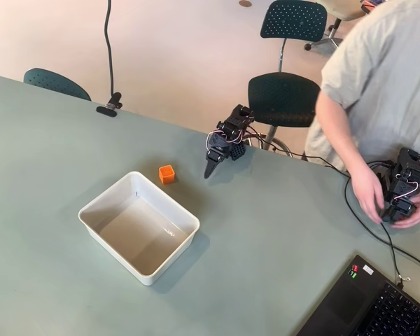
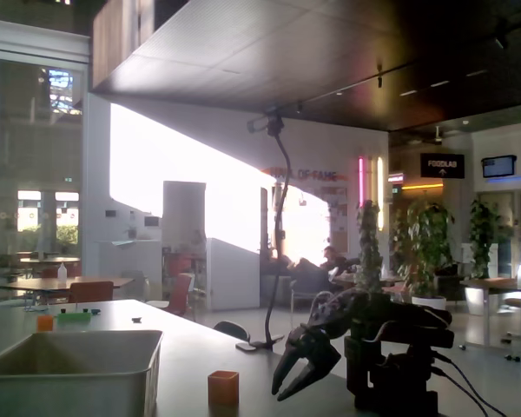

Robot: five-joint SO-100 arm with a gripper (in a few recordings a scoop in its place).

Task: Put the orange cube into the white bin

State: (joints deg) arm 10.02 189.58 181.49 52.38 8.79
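the orange cube [image 1: 166, 174] sits flat on the table [image 1: 49, 154], just beyond the far corner of the white bin [image 1: 101, 198] in the overhead view, close to the rim but apart from it. in the fixed view it stands between the bin, on the left, and the gripper, on the right. it has no long axis to speak of; its faces look equal, and from above it sits slightly turned, its sides roughly in line with the bin's slanted walls.

the gripper [image 1: 210, 170] hangs to the right of the cube, nose tilted down toward the table, apart from the cube with bare table between. in the fixed view its fingers [image 2: 288, 363] are parted a little at the tips and hold nothing.

the step in hand looks like the reach. to do it well, the gap probably needs widening before the approach, then the fingers should come down over two opposite flat faces, not the corners, so the cube does not twist out. a sideways shove could push it against the bin wall, so a descent from above seems safer. after closing, lift clear of the rim before swinging left over the bin.

a person [image 1: 378, 77] stands at the far right edge, and a laptop [image 1: 378, 308] lies at the near right corner.
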